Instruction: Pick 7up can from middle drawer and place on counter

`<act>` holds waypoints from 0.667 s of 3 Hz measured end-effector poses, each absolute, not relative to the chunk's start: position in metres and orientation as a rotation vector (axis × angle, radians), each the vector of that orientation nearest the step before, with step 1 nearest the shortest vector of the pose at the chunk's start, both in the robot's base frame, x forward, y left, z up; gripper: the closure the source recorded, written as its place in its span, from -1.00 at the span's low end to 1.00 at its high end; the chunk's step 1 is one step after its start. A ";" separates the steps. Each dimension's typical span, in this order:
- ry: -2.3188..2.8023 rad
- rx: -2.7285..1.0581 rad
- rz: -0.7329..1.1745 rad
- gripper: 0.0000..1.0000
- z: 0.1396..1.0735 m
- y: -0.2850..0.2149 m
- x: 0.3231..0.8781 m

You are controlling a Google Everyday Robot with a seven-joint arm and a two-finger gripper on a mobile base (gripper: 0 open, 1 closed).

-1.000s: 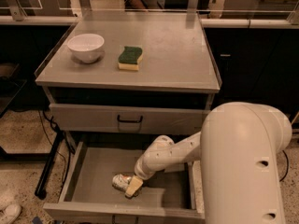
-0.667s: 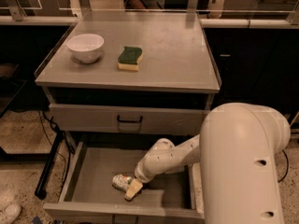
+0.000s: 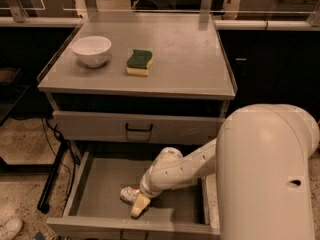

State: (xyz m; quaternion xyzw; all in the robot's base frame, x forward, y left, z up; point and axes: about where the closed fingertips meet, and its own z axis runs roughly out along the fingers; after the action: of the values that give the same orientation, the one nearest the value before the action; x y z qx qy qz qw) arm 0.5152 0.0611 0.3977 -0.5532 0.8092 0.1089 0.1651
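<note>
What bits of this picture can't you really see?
Camera view:
- 7up can: its right end is hidden behind the gripper, down in the middle drawer.
- Drawer floor on the right: covered by the robot's arm.
- The can's writing: too small to read.
- Arm: cut off by the bottom edge.

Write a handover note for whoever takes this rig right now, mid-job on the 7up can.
Gripper: down inside the open middle drawer, right against the 7up can; a grasp cannot be confirmed from this view.
7up can: on the drawer floor, near the front.
Counter: holds a white bowl and a sponge on its left half; the right half is bare.
Done: drawer open, gripper at the can.
Left: secure the can, lift it out, set it on the counter.
</note>
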 end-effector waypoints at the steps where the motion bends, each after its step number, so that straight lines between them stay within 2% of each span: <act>1: 2.319 -1.572 0.311 -1.00 0.386 0.061 0.521; 2: 2.340 -1.559 0.325 -1.00 0.371 0.062 0.525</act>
State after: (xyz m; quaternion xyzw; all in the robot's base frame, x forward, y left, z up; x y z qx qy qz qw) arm 0.5252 0.0620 0.3715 -0.5440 0.8168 0.1135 0.1550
